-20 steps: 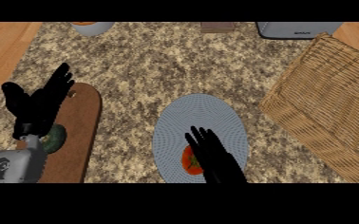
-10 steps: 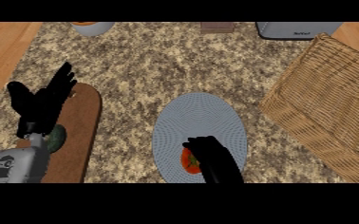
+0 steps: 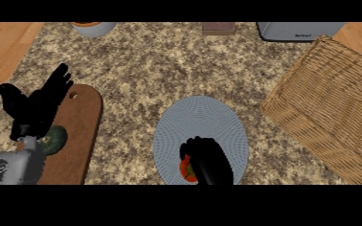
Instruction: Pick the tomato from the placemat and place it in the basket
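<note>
A red tomato (image 3: pixel 186 168) lies on the near part of the round blue-grey placemat (image 3: pixel 201 119), mostly hidden. My right hand (image 3: pixel 206 157) covers it from above and the right, fingers curled down round it. Only a red sliver shows at the hand's left side. The wicker basket (image 3: pixel 322 105) stands at the right, apart from the placemat. My left hand (image 3: pixel 39 103) rests open at the left, fingers up, above the wooden board.
A brown cutting board (image 3: pixel 78 134) lies at the left with a dark green object (image 3: pixel 53 138) on it. At the back edge stand a grey cup (image 3: pixel 93 28), a small brown block (image 3: pixel 218 28) and a grey appliance (image 3: pixel 297 30).
The right hand's fingers have curled down over the tomato, from straight a second ago. The left hand has barely moved.
</note>
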